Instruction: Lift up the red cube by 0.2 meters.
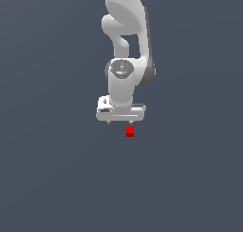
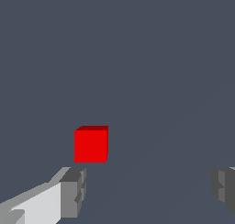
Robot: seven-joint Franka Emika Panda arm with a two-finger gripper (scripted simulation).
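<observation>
The red cube [image 1: 130,130] is a tiny bright-red cube with a darker side face, resting on the flat grey floor. In the exterior view my white gripper [image 1: 121,121] hangs pointing down just above it, with the cube slightly toward the exterior view's right of the gripper's middle. In the wrist view the cube [image 2: 91,145] lies beyond the grey fingertips [image 2: 73,191], close to one finger and outside the gap. The gripper [image 2: 149,191] is open wide and holds nothing. It does not touch the cube.
A plain dark grey floor [image 1: 57,178] surrounds the cube on all sides. The white arm [image 1: 126,31] rises behind the gripper. No other objects show.
</observation>
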